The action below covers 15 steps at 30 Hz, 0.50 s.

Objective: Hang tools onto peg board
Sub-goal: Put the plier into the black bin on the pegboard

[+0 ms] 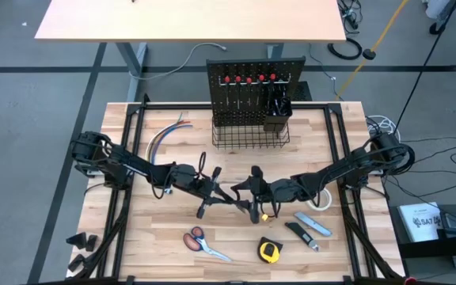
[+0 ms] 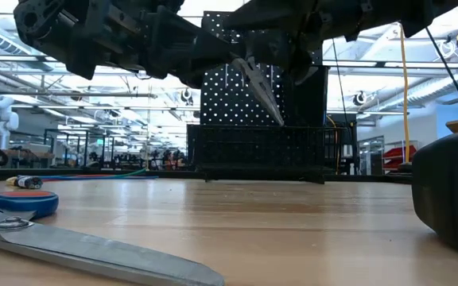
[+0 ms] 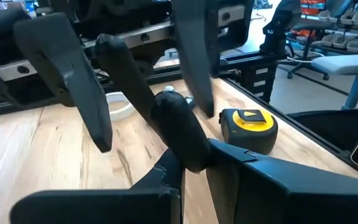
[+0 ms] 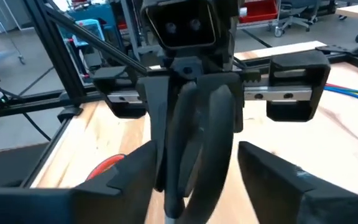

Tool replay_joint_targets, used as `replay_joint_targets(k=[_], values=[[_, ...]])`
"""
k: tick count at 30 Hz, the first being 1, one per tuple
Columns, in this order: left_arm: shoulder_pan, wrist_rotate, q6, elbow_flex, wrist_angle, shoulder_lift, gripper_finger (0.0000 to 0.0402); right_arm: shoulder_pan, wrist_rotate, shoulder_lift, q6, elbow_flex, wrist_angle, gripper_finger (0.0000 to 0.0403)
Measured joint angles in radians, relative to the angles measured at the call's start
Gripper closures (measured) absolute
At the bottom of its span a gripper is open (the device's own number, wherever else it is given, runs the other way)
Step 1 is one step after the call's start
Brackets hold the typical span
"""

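Black-handled pliers [image 1: 234,192] hang in the air over the table's middle, between my two grippers. My left gripper [image 1: 212,190] comes from the table's left and is shut on them. My right gripper [image 4: 197,158] faces it from the right. It is open, with one finger on either side of the black handles [image 4: 197,130], and I cannot tell whether they touch. The pliers' silver nose [image 2: 265,99] slants down. The peg board [image 1: 252,91] stands upright at the far edge with red-handled screwdrivers [image 1: 248,79] hung on it. My left gripper pinches the pliers' black handle part [image 3: 188,158] between its two fingers. The fingers come about level from the table's left. The pliers are lifted clear of the table and tilted, with their nose lower than the handles.
On the near half of the table lie orange-handled scissors [image 1: 204,243], a yellow tape measure [image 1: 269,250], a grey-blue utility knife [image 1: 313,224] and a white tape roll [image 1: 321,200]. Coloured wires [image 1: 169,134] lie at the far left. A black wire basket [image 1: 248,136] sits at the board's base.
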Motion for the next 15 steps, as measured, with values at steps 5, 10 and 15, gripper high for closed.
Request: replay_joint_targets(k=[5, 10, 15], values=[[0.001, -0.001, 0.001, 0.0, -0.015, 0.0, 0.0361, -0.001, 0.0, -0.003, -0.001, 0.0, -0.015, 0.0252], [0.0, -0.043, 0.001, -0.001, -0.02, 0.0, 0.0359, -0.002, 0.005, -0.003, -0.007, 0.0, -0.037, 0.0354], [0.001, -0.111, -0.011, -0.002, -0.038, 0.0, 0.0285, -0.002, 0.012, -0.004, -0.034, 0.0, -0.042, 0.0372]])
